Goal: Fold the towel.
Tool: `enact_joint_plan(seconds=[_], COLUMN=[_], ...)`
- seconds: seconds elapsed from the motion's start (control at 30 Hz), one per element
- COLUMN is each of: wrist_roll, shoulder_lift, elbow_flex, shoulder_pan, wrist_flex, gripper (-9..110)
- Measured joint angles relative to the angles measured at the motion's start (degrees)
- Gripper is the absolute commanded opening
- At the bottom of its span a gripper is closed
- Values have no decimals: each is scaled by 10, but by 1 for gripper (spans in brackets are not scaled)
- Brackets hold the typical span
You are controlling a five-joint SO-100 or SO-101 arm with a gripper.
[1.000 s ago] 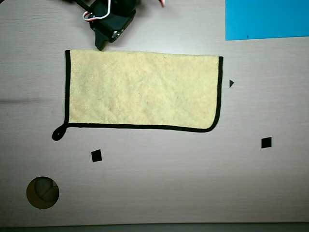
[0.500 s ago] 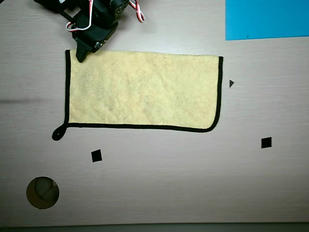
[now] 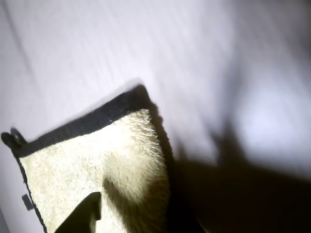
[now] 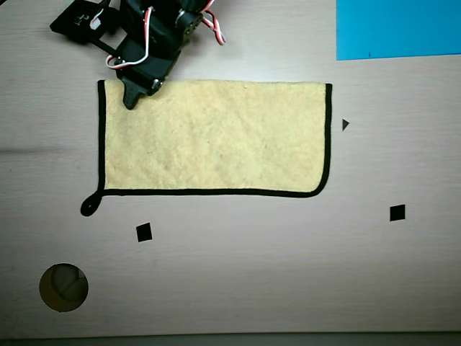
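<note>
- In the wrist view I see a dark finger of the end effector at the bottom edge, lying over the fuzzy pile of the towel; a heavy shadow fills the lower right.
- Just past it, the towel's black-trimmed corner points up the frame, and the small black loop shows at the far left edge.
- From overhead, the end effector sits on the towel's upper left corner, its tip touching the cloth just inside the black trim. I cannot tell whether the jaws are wide or narrow, as only one dark tip shows.
- The towel lies flat on the bench, a long rectangle with black trim along the left, bottom and right sides and none along the top; its loop trails off the lower left corner.
- Below the towel I see two small black squares, a small black triangle to its right, and a round hole at lower left.
- A blue sheet fills the top right corner, well apart from the towel.
</note>
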Motion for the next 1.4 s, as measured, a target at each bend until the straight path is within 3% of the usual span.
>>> enact_joint_plan(seconds=[0.2, 0.43, 0.8, 1.4], wrist_roll=[-66, -109, -143, -284], shoulder_lift=[-4, -1, 161, 356], elbow_flex=[0, 1, 33, 37], shoulder_pan=[-1, -1, -19, -128], wrist_flex=[-25, -26, 11, 208], gripper=[0, 0, 0, 0])
